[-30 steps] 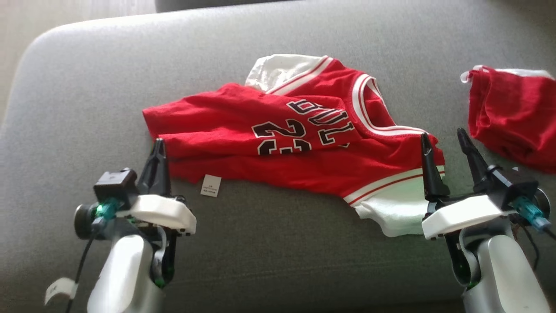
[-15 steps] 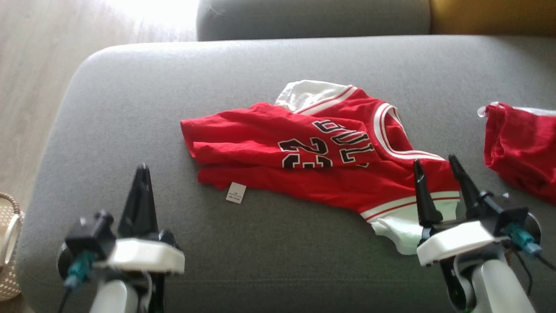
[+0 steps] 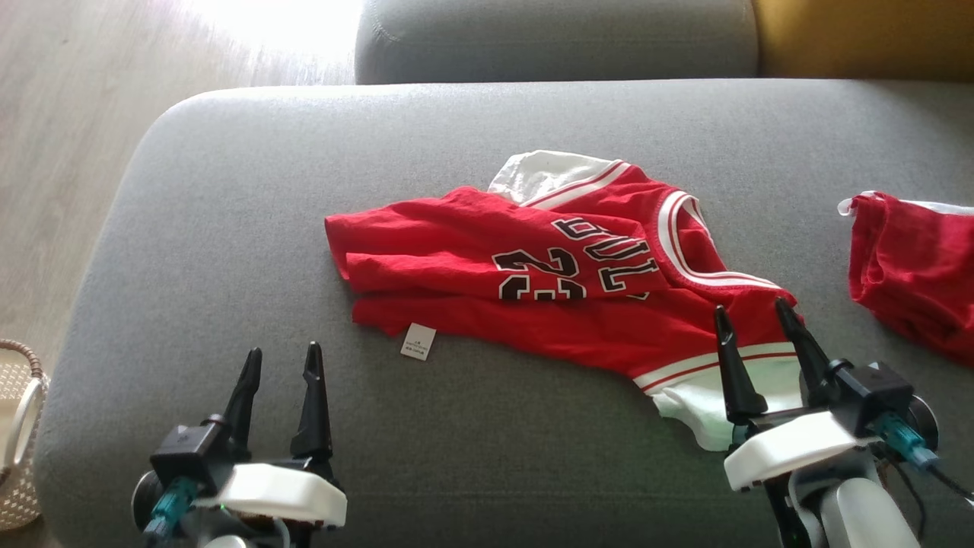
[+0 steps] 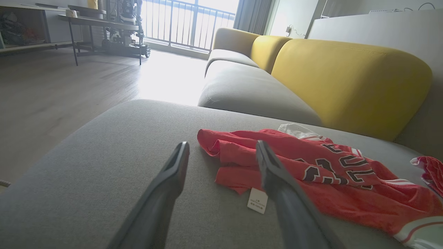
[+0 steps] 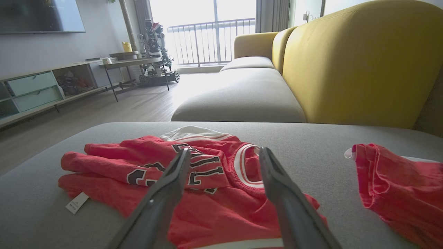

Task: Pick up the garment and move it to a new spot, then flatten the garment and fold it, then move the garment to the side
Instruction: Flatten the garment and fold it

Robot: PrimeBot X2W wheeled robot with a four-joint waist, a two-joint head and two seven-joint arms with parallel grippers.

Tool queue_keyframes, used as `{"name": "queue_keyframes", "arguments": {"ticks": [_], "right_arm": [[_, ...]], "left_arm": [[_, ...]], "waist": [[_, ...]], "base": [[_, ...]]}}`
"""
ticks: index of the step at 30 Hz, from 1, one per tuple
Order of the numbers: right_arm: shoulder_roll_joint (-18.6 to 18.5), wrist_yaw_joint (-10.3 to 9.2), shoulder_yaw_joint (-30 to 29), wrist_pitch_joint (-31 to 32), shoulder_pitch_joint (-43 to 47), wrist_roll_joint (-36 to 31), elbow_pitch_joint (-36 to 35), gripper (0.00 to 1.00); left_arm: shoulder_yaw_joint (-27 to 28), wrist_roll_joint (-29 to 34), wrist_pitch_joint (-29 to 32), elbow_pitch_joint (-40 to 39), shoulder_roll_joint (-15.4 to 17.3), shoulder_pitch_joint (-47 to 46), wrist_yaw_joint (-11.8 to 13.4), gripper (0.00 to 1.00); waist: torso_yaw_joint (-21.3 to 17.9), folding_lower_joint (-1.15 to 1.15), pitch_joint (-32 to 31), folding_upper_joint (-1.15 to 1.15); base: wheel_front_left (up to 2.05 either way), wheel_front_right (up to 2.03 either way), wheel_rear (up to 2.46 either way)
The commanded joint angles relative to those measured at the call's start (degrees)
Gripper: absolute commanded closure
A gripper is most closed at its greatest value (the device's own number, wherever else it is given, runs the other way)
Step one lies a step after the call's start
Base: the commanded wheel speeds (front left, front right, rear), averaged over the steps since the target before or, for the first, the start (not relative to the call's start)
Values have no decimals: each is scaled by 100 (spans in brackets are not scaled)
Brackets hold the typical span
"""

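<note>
Jersey [image 3: 548, 281] first: it lies in a crumpled heap near the middle of the grey sofa seat [image 3: 228, 228], red with white trim. One half is flopped over the other. I can make out a black 23 and some letters, but the fold cuts off part of them. A white tag [image 3: 418, 341] sticks out at its near edge; the print on it is too small for me to read.

My left gripper [image 3: 283, 350] hangs over bare seat, near the jersey's tag corner but apart from it. Its jaws are spread wide with nothing between them. My right gripper [image 3: 751, 307] sits at the jersey's other end, over the white hem. Its jaws are spread too and grip nothing. From the head view I cannot tell if the tips touch the cloth, and the gripper body hides part of the white hem.

A second red cloth [image 3: 913, 274] lies well apart to the right; the picture edge cuts it off. At the far left a woven basket [image 3: 15, 495] on the floor [image 3: 61, 152] is cut off too. Behind the seat stands a yellow backrest [image 4: 346, 79].
</note>
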Motion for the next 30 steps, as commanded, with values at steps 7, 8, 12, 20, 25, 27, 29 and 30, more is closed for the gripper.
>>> {"name": "queue_keyframes", "arguments": {"ticks": [7,8,12,20,25,27,29,30], "right_arm": [[-3,-2,185,-33,-195,47,-220,0],[-3,-2,192,-28,-208,45,-224,0],[-3,-2,210,3,-284,17,-277,0],[-3,-2,196,26,-427,-64,-393,0],[-3,-2,210,22,-527,-120,-434,0],[-3,-2,202,16,-580,-127,-443,0],[-3,-2,194,4,-620,-124,-450,0],[-3,-2,194,-2,-636,-121,-454,0]], "left_arm": [[212,39,-30,29,18,-336,42,0],[216,48,-30,80,18,-347,42,0],[164,116,-30,443,18,-461,14,0],[152,120,20,1479,36,-1115,44,0],[228,38,162,2206,100,-1756,18,0],[261,-20,188,2452,122,-1965,-24,0],[294,-107,195,2672,128,-2145,-100,0],[298,-119,196,2770,143,-2229,-116,0]], "waist": [[-155,0,35,0],[-189,0,58,0],[-365,0,208,0],[-693,0,688,0],[-866,0,970,0],[-930,0,1056,0],[-981,0,1125,0],[-1003,0,1164,0]], "base": [[0,0,0],[0,0,0],[0,0,0],[0,0,0],[0,0,0],[0,0,0],[0,0,0],[0,0,0]]}}
